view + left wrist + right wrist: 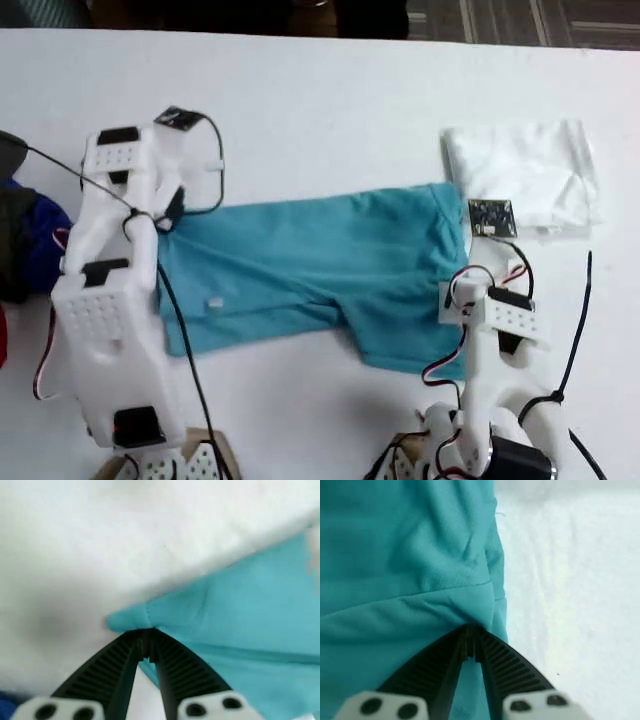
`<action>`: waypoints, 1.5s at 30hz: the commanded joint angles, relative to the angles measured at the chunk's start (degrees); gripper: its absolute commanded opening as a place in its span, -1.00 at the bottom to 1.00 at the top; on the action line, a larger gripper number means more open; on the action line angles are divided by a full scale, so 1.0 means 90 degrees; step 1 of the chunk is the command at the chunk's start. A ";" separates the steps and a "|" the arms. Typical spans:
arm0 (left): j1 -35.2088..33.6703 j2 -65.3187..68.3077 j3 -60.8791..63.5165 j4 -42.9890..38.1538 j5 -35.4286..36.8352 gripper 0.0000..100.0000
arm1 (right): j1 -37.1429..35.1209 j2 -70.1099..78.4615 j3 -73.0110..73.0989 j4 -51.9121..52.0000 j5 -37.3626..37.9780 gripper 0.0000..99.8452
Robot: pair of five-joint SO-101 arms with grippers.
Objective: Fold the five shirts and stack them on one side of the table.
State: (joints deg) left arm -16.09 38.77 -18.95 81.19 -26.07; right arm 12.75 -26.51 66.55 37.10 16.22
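A teal shirt (320,270) lies spread across the middle of the white table (320,90), partly folded along its length. In the left wrist view my left gripper (146,647) is shut on the teal shirt (240,615) at a corner; from above, that gripper (160,228) is at the shirt's left end. My right gripper (470,644) is shut on a fold at the edge of the teal shirt (405,555); in the high view it (468,262) is at the shirt's right end. A folded white shirt (525,175) lies at the back right.
A heap of dark, blue and red clothing (25,235) sits at the table's left edge, beside the left arm. Cables hang from both arms over the cloth. Bare table stretches along the back and in front of the teal shirt.
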 commanded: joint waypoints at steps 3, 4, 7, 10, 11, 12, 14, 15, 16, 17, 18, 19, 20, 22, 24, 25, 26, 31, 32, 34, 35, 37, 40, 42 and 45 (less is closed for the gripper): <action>-0.0078 -0.0166 -0.0288 0.0762 -0.0098 -0.95 | 0.0005 -0.0200 0.0059 -0.0317 -0.0059 -0.96; -0.0068 -0.0283 -0.0288 0.0899 -0.0098 -0.95 | 0.0005 -0.0200 0.0078 -0.0366 -0.0059 -0.96; 0.0000 -0.0733 -0.0288 0.1387 -0.0107 -0.95 | 0.0005 -0.0200 0.0078 -0.0386 -0.0059 -0.96; 0.0039 -0.1192 -0.0278 0.1915 -0.0127 -0.95 | 0.0005 -0.0200 0.0078 -0.0386 -0.0059 -0.96; 0.0039 -0.1348 -0.0220 0.2022 -0.0205 -0.95 | 0.0005 -0.0200 0.0078 -0.0386 -0.0059 -0.96; 0.0039 -0.1514 -0.0063 0.2090 -0.0283 -0.95 | 0.0005 -0.0200 0.0078 -0.0386 -0.0059 -0.96; 0.0029 -0.1924 0.0532 0.2081 -0.0361 -0.95 | 0.0005 -0.0200 0.0078 -0.0386 -0.0059 -0.96; 0.0029 -0.2159 0.0923 0.2051 -0.0420 -0.95 | 0.0005 -0.0200 0.0078 -0.0386 -0.0059 -0.96; 0.0039 -0.2403 0.1353 0.1983 -0.0459 -0.95 | 0.0005 -0.0200 0.0078 -0.0386 -0.0059 -0.96; 0.0059 -0.2696 0.1822 0.1856 -0.0498 -0.95 | 0.0005 -0.0200 0.0078 -0.0386 -0.0059 -0.96; 0.0088 -0.3009 0.2320 0.1641 -0.0527 -0.95 | 0.0005 -0.0200 0.0078 -0.0386 -0.0059 -0.96; 0.0117 -0.3350 0.2838 0.1368 -0.0557 -0.95 | 0.0005 -0.0200 0.0078 -0.0386 -0.0059 -0.96; 0.0137 -0.3692 0.3365 0.1055 -0.0576 -0.95 | 0.0005 -0.0200 0.0078 -0.0386 -0.0059 -0.96; 0.0244 -0.4317 0.4420 0.0274 -0.0557 -0.95 | 0.0005 -0.0200 0.0078 -0.0386 -0.0059 -0.96; 0.0332 -0.4825 0.5368 -0.0498 -0.0547 -0.95 | 0.0005 -0.0200 0.0078 -0.0386 -0.0059 -0.96; 0.0381 -0.4991 0.5778 -0.0869 -0.0547 -0.95 | 0.0005 -0.0200 0.0078 -0.0386 -0.0059 -0.96; 0.0391 -0.5099 0.6139 -0.1221 -0.0537 -0.95 | 0.0005 -0.0200 0.0078 -0.0386 -0.0059 -0.96; 0.0381 -0.5167 0.7223 -0.2266 -0.0537 -0.95 | 0.0005 -0.0200 0.0088 -0.0386 -0.0059 -0.96; 0.0400 -0.5177 0.7331 -0.2247 -0.0537 -0.95 | 0.0005 -0.0200 0.0088 -0.0386 -0.0059 -0.96; 0.0410 -0.5206 0.7526 -0.2237 -0.0547 -0.95 | 0.0005 -0.0200 0.0088 -0.0386 -0.0059 -0.96; 0.0400 -0.5206 0.7585 -0.2168 -0.0586 -0.95 | 0.0005 -0.0200 0.0088 -0.0396 -0.0059 -0.96; 0.0410 -0.5206 0.7643 -0.1993 -0.0586 -0.95 | 0.0005 -0.0200 0.0088 -0.0396 -0.0059 -0.96; 0.0420 -0.5206 0.7604 -0.1573 -0.0586 -0.95 | 0.0005 -0.0200 0.0088 -0.0405 -0.0059 -0.96; 0.0420 -0.5216 0.7595 -0.1368 -0.0596 -0.95 | 0.0005 -0.0200 0.0088 -0.0405 -0.0059 -0.96; 0.0420 -0.5216 0.7595 -0.1211 -0.0596 -0.95 | 0.0005 -0.0200 0.0088 -0.0405 -0.0059 -0.96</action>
State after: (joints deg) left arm -13.01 -7.74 48.66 67.65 -31.16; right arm 12.75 -26.51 67.52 34.46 16.22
